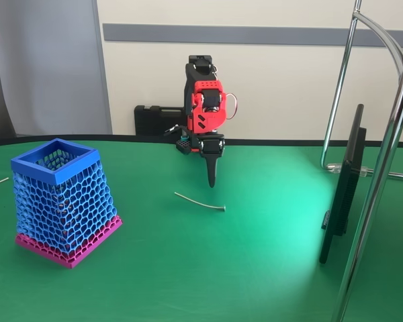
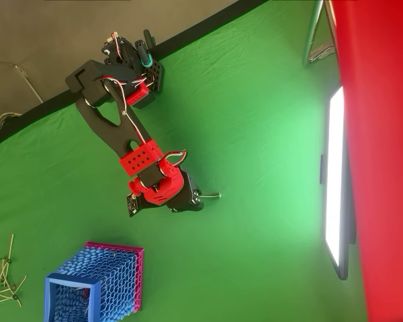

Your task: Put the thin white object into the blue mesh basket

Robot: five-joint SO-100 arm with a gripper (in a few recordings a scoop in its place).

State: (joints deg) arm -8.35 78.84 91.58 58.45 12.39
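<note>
The gripper (image 1: 211, 180) hangs point-down just behind the thin white object (image 1: 199, 202), its black fingers partly open with nothing between them, while that object lies flat on the green table (image 1: 255, 268), well to the right of the blue mesh basket (image 1: 62, 201) in the fixed view. I'd worry that a stick this slim and slightly curved, with only a small knob at one end, could roll or skate away on the smooth cloth-like surface if the fingers come down not open enough or off-centre. The basket is tall, tapered honeycomb mesh with a solid rim and magenta base, so a tilted stick might catch on the rim.
</note>
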